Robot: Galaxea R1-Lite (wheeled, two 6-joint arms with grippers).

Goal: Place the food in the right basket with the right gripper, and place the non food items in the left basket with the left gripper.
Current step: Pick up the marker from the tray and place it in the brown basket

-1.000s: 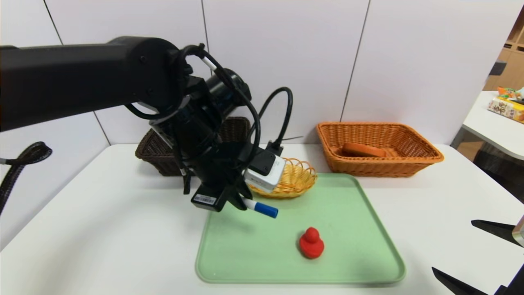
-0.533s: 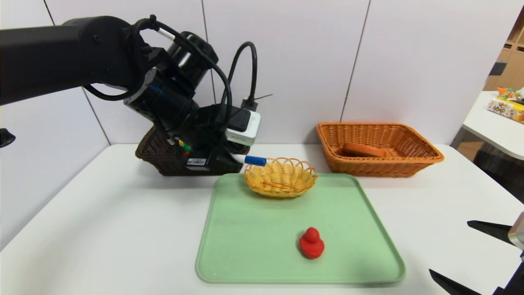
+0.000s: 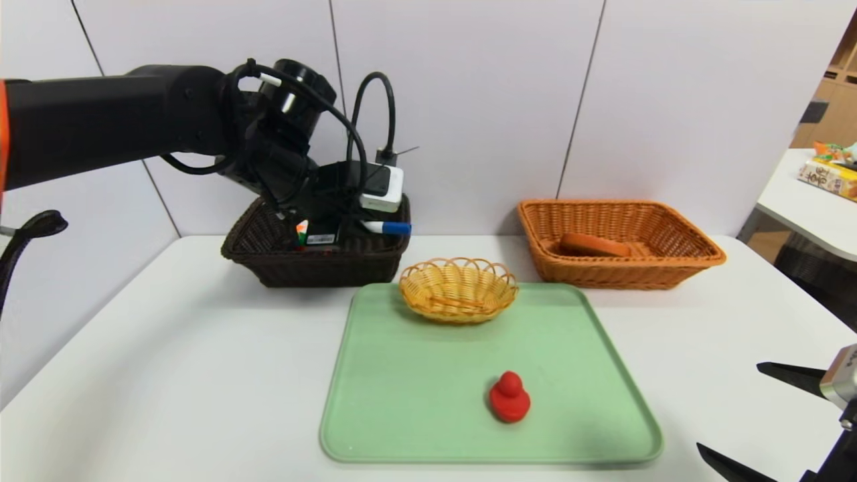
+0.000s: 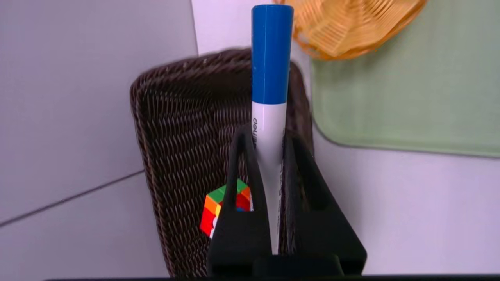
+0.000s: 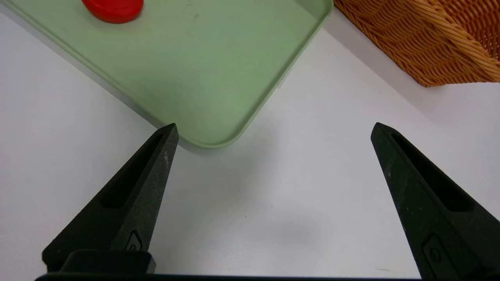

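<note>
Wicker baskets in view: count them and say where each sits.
3. The dark brown rectangular wicker basket at the table's back left, the orange-tan rectangular wicker basket at the back right, the small round yellow wicker basket on the green tray's far edge.

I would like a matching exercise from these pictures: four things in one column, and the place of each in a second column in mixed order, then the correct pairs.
Things:
1. marker
2. puzzle cube
3. red duck
4. bread slice

Places:
A. on the green tray
B. inside the dark left basket
C. inside the orange right basket
D. clamped in the left tool

Pairs: 1-D, 2-B, 3-A, 4-C
</note>
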